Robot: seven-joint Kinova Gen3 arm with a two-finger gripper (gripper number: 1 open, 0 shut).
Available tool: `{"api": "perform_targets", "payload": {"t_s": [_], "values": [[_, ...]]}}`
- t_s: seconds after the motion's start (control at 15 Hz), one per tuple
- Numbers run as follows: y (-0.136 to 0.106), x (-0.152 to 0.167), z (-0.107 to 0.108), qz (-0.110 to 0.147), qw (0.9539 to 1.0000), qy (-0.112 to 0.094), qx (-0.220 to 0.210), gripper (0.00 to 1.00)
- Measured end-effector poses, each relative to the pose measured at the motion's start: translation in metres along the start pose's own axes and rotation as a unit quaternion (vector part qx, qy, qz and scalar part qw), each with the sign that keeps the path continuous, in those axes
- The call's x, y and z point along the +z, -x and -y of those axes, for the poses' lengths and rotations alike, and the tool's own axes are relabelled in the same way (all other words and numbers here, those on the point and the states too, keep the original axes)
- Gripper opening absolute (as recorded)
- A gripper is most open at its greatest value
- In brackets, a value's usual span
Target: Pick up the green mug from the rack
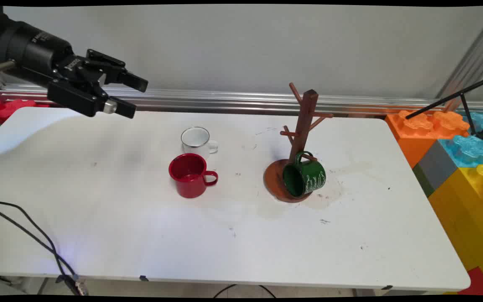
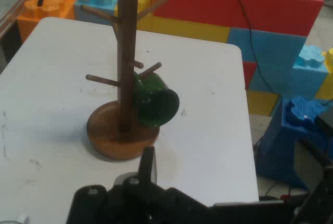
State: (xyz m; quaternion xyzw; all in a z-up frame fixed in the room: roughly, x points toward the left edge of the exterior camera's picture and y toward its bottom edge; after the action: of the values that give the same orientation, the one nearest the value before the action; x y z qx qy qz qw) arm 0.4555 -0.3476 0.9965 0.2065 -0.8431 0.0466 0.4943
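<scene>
My black gripper (image 1: 136, 97) hangs high over the table's far left corner, open with nothing between its fingers, and points to the right. The nearest things are a clear glass mug (image 1: 197, 140) and, just in front of it, a red mug (image 1: 191, 175), both upright near the table's middle with handles to the right. Farther right stands a brown wooden mug tree (image 1: 304, 126) on a round base (image 1: 271, 181). A green mug (image 1: 305, 176) hangs by its handle from a low peg. The hand view looks at the mug tree (image 2: 126, 62) and green mug (image 2: 155, 101) beyond one finger (image 2: 148, 165).
Large toy blocks, orange (image 1: 419, 126), blue (image 1: 470, 149) and yellow (image 1: 468, 209), are stacked past the table's right edge under a black tripod leg (image 1: 451, 98). An aluminium rail (image 1: 224, 100) runs along the back. Black cables (image 1: 36, 235) cross the near left corner.
</scene>
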Motion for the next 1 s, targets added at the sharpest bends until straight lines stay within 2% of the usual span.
{"api": "perform_targets", "payload": {"t_s": [0.2, 0.47, 1.0], "values": [[-0.007, 0.014, -0.009, 0.004, 0.9999, -0.008, -0.014, 1.0], [-0.024, 0.046, -0.019, 0.031, 0.9988, -0.023, -0.03, 1.0], [-0.073, 0.142, -0.025, 0.104, 0.9916, -0.059, -0.049, 1.0]]}}
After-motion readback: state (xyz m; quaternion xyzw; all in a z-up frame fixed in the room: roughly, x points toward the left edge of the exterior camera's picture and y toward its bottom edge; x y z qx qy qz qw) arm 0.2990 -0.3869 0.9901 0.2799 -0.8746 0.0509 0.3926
